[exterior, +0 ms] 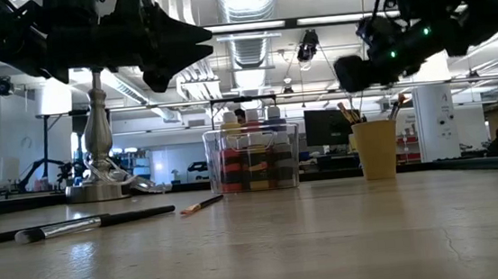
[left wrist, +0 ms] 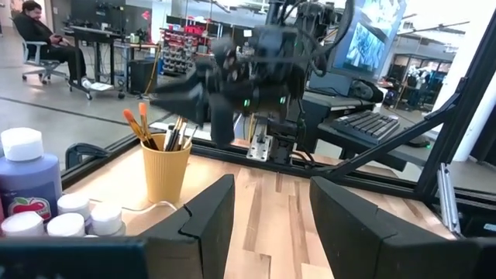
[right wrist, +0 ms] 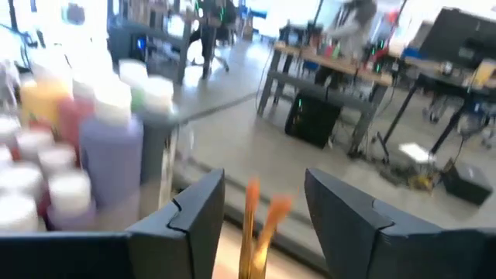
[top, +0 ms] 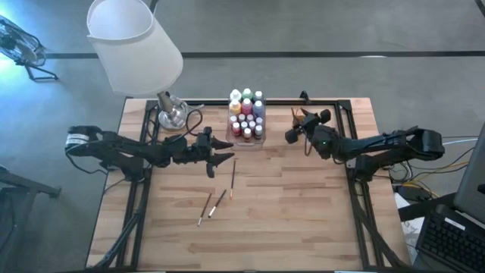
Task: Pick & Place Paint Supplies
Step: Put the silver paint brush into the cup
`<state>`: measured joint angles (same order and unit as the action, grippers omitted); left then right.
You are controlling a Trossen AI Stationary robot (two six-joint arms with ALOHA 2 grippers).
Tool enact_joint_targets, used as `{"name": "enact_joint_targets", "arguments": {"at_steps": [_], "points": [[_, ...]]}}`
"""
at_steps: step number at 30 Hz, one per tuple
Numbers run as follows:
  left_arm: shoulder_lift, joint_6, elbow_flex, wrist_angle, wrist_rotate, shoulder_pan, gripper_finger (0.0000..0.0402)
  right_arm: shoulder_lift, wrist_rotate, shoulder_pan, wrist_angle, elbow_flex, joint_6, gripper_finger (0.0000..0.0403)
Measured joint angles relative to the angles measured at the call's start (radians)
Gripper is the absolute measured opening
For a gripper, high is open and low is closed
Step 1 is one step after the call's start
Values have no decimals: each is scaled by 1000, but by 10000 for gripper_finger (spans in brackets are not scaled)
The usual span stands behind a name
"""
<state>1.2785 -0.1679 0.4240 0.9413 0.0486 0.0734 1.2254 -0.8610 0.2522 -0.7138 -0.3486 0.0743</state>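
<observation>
my right gripper [top: 292, 135] hangs spread and empty just above the small yellow cup [exterior: 376, 149] of brushes; dropping carelessly could tip it. my left gripper [top: 227, 152] waits spread over bare wood. 3 thin dark-handled paintbrushes [top: 214, 202] lie loose mid-table and could roll. the white-capped paint bottles [top: 247, 115] sit in the clear plastic box [exterior: 252, 158].

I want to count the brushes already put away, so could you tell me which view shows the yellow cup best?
The left wrist view: the cup is near, its brushes distinct. The low view shows it smaller; the high view barely; the right wrist view only blurred brush tips.
</observation>
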Motion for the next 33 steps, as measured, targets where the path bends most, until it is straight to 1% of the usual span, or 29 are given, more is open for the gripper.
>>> {"name": "enact_joint_targets", "arguments": {"at_steps": [5,9,12,15,20,23,25,29,33], "points": [[-2,-10,0,-10,-7,-5,174,-96,-2,-53,45,-78,142,182],[-8,-13,1,-29,-9,-26,174,-160,-2,-130,210,-170,238,174],[-13,-34,8,-119,8,-48,174,-186,-3,-199,369,-249,264,164],[-31,-84,42,-308,70,-77,174,-189,-3,-266,514,-317,262,157],[-49,-194,140,-769,242,-177,174,-171,-3,-357,732,-408,196,153],[-48,-272,211,-995,361,-248,174,-162,-3,-395,779,-425,150,160],[-48,-330,251,-1114,404,-291,174,-162,-3,-413,778,-426,137,166],[-48,-430,320,-1269,419,-367,174,-162,-3,-442,778,-426,130,179],[-48,-486,355,-1327,421,-440,174,-163,2,-472,777,-432,118,188]]}}
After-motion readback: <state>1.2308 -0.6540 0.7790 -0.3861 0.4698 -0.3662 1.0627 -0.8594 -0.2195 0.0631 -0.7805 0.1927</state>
